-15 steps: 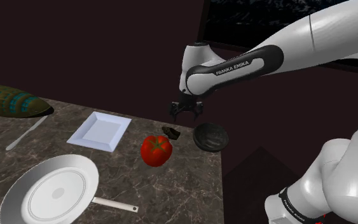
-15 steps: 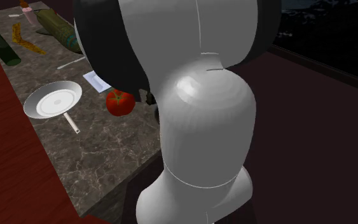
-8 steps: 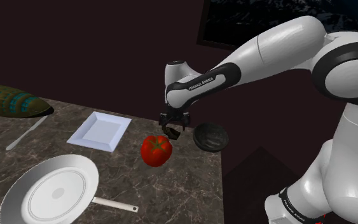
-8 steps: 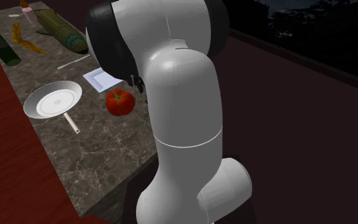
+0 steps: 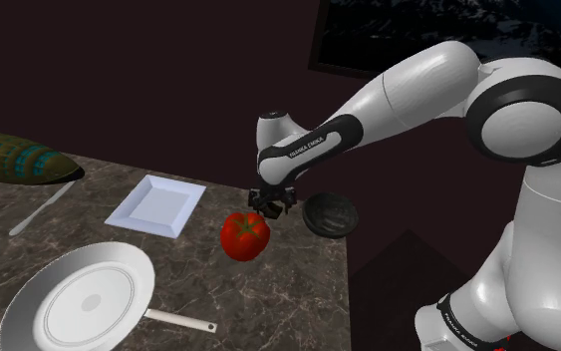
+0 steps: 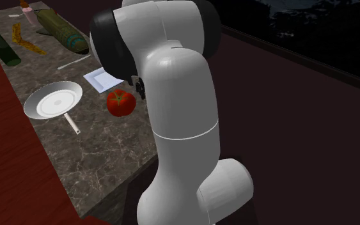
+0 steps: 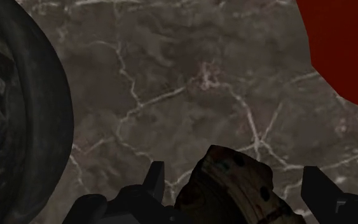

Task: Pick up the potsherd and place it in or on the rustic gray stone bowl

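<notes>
Gripper (image 5: 270, 205) low between tomato (image 5: 244, 235) and dark bowl (image 5: 330, 214) (marble counter (image 5: 278, 294) beneath)

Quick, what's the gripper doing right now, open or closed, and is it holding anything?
Gripper: open; the potsherd sits between its fingers but is not clasped.

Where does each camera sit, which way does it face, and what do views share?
Shoulder view: beside the arm, looking down over the counter; arm reaches left to the gripper.
Second exterior view: behind the arm, along the counter; arm blocks the middle.
Wrist view: on the hand, facing down; open fingers flank the potsherd.
Shared: tomato, all three.
</notes>
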### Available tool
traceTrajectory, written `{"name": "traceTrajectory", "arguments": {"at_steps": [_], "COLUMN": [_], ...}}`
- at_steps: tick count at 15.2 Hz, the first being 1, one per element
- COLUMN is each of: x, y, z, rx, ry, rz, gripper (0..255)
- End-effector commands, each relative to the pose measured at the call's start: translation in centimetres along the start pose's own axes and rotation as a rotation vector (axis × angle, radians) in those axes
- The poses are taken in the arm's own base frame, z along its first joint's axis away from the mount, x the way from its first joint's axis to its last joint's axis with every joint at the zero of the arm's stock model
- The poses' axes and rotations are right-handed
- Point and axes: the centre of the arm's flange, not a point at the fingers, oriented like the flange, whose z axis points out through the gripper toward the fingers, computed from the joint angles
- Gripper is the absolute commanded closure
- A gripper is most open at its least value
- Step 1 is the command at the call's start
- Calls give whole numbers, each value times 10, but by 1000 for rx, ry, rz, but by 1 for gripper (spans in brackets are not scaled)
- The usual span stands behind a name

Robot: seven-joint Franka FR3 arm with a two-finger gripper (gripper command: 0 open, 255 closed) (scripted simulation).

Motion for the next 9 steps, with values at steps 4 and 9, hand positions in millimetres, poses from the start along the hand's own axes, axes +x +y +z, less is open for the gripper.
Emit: {"name": "traceTrajectory", "arguments": {"at_steps": [4,9], "x": [-1,-1], "y": [0,0], "z": [4,4], "rx": [0,0], "ry": [0,0], "rz": [0,0], "gripper": [0,255]}}
